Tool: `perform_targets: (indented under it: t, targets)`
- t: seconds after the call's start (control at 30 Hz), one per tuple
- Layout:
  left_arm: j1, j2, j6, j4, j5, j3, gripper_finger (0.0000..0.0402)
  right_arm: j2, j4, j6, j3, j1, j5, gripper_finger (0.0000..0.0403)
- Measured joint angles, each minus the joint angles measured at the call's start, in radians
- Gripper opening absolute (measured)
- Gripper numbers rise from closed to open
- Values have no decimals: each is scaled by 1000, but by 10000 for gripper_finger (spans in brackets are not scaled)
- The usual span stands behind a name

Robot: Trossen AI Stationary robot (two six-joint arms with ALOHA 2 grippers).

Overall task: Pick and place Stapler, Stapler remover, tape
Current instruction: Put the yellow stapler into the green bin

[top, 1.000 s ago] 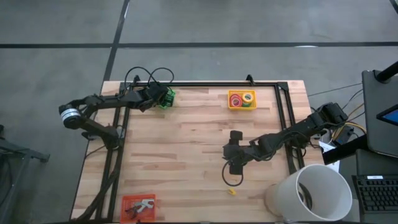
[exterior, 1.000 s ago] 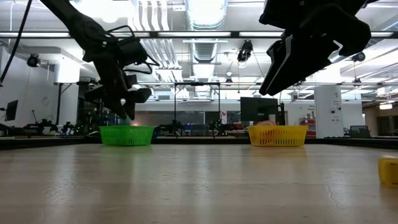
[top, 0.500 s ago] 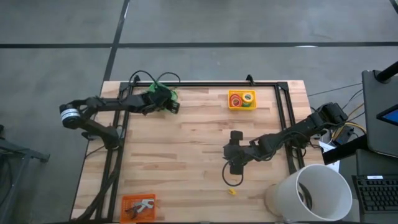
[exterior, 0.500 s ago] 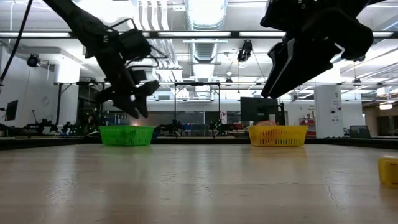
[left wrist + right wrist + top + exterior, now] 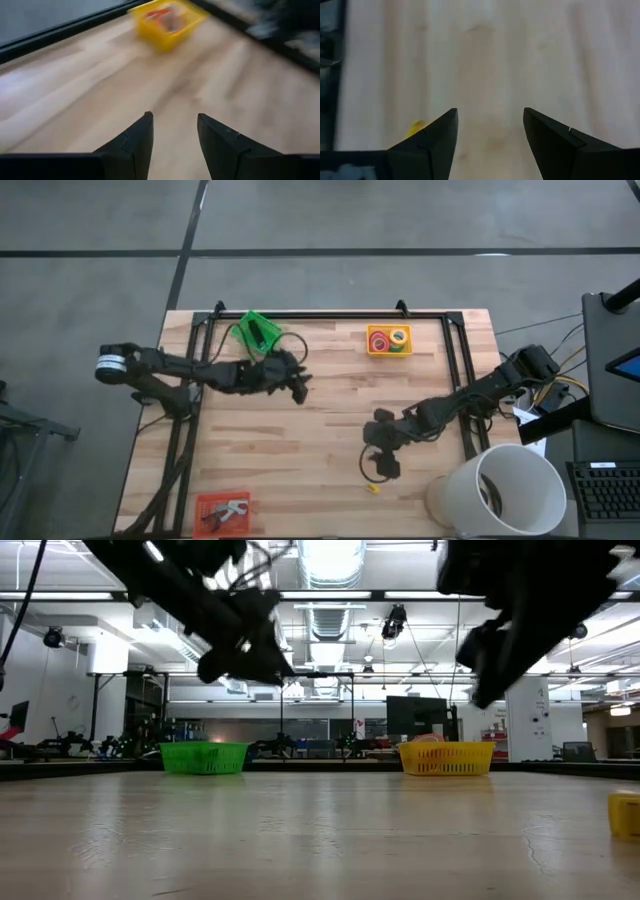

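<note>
The green basket stands at the table's far left with a dark oblong thing in it, likely the stapler. Tape rolls lie in the yellow basket at the far edge. A staple remover lies in the orange tray at the near left. My left gripper hovers open over bare wood, right of the green basket. My right gripper is open above the table, beside a small yellow piece.
A white bucket stands at the near right corner. A black frame runs along the far edge and both sides. The small yellow piece lies near the near edge. Bare wood lies between the two grippers.
My left gripper has swung away from above the green basket, toward the table's right and near side, to the middle of the table. My right gripper has shifted toward the near edge and tipped down toward the small yellow piece.
</note>
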Motion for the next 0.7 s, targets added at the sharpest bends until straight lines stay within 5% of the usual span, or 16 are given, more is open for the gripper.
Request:
perform_targets:
  t: [0.33,0.7]
  targets:
    - [-243,3,46,211,-153,-1,154,58,82,183,1,133,17,219]
    - [-304,3,25,204,-180,-2,154,219,69,309,75,199,10,219]
